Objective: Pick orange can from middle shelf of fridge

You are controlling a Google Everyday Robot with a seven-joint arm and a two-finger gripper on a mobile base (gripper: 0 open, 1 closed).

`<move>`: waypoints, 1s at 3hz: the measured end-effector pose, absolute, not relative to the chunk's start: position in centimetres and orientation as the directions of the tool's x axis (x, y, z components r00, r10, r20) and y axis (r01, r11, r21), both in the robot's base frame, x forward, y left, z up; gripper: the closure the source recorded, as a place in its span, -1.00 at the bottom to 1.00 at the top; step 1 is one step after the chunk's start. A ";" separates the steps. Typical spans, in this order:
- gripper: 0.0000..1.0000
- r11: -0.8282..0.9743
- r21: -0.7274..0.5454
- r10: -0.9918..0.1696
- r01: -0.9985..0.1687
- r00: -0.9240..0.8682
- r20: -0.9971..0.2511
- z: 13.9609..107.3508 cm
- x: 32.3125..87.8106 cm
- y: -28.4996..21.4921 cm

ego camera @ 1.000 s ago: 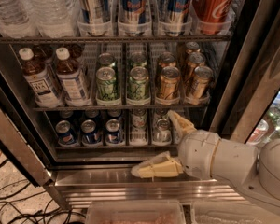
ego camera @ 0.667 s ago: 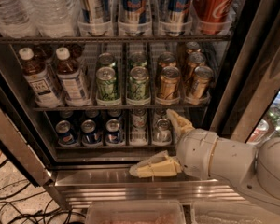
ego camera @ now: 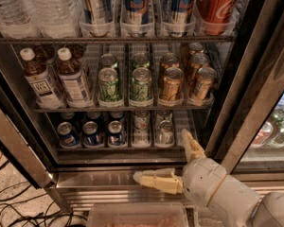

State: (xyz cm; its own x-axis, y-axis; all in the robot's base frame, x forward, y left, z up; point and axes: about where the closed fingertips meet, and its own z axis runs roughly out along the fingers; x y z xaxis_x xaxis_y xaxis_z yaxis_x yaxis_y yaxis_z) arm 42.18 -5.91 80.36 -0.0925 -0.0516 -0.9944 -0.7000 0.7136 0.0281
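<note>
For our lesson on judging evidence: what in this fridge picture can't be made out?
Camera view:
- Rear orange cans: bodies hidden by the front ones.
- Red can: top cut off by the upper edge.
- Arm behind the open tool, below the middle shelf: cut off at the lower right corner.

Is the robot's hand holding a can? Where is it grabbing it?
Nothing is held. The gripper is open and empty, down by the bottom ledge of the fridge, below the orange cans on the middle shelf.
</note>
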 end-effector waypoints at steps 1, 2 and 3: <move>-1.00 0.785 0.020 0.016 -0.619 -0.012 -1.000 81.7 42.7 -6.8; -1.00 0.811 -0.056 0.016 -0.582 0.119 -0.993 86.8 44.5 -5.5; -1.00 0.842 -0.093 -0.004 -0.531 0.167 -0.986 90.6 46.9 -4.6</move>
State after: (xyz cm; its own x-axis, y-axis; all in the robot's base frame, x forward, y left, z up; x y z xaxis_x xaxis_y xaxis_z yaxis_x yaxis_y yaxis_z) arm 46.93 -4.57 90.59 0.1667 -0.0042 -0.9860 -0.5306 0.8425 -0.0933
